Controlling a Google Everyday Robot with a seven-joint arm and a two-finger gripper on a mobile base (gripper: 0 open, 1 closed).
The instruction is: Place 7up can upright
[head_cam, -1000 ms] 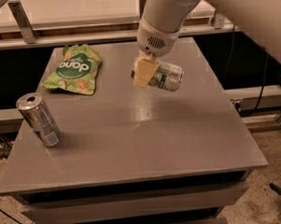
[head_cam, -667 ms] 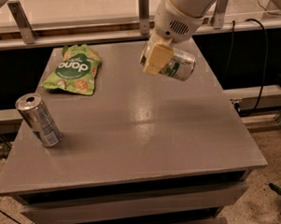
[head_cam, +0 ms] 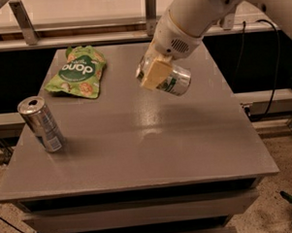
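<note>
So compared with a moment before, the arm had swung the gripper (head_cam: 159,78) a bit left and lower in the camera view, back over the middle-rear part of the grey table (head_cam: 196,150); before that it had sat higher and further right. Nothing else had budged: the green snack bag (head_cam: 77,73) lay flat at the back left corner just like earlier, and the taller slim silver can (head_cam: 41,124) stood at the left edge in the same spot, well apart from everything else. That tall can's top faced the camera with a dark opening in it, but I couldn't tell if anything was inside. The bag looked closed. As for the gripper, it was clamped on the 7up can (head_cam: 178,80), with one cream-coloured finger (head_cam: 153,74) pressed across the near side of it and the other hidden behind. The can wasn't upright at all; it lay tilted mostly on its side in the grip, one silver end pointing right, held in the air above the tabletop and not touching it.
</note>
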